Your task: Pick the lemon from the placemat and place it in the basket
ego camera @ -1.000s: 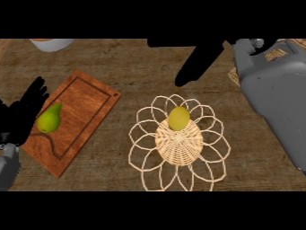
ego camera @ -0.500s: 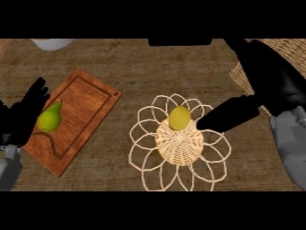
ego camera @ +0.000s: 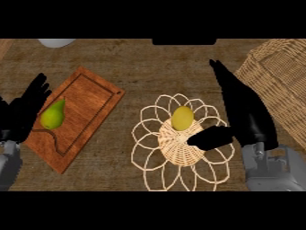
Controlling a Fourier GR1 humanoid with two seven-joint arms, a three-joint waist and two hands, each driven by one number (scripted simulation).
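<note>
Head view, looking steeply down on the wooden counter [ego camera: 142, 67]. You see the lemon [ego camera: 182, 118] lying on the woven centre of the placemat [ego camera: 180, 152], a round mat ringed with open petal-shaped loops. The lemon rests toward the far edge of that centre and no hand touches it.

Your right hand [ego camera: 244, 112] stands just to the right of the placemat, over its right-hand loops. Its fingers [ego camera: 225, 81] are straight and pressed together, pointing away from you. The thumb [ego camera: 212, 137] is spread out to the left and reaches the edge of the woven centre, near the lemon but apart from it. The hand holds nothing.

The basket [ego camera: 287, 81], a large wicker one, fills the upper right of the view, beside the right hand's fingers and well apart from the lemon.

Your left hand [ego camera: 19, 112] rests open at the left edge, fingers up and relaxed, beside a wooden cutting board [ego camera: 89, 108]. A green pear [ego camera: 52, 115] lies on the board's left part, just beside those fingers.
</note>
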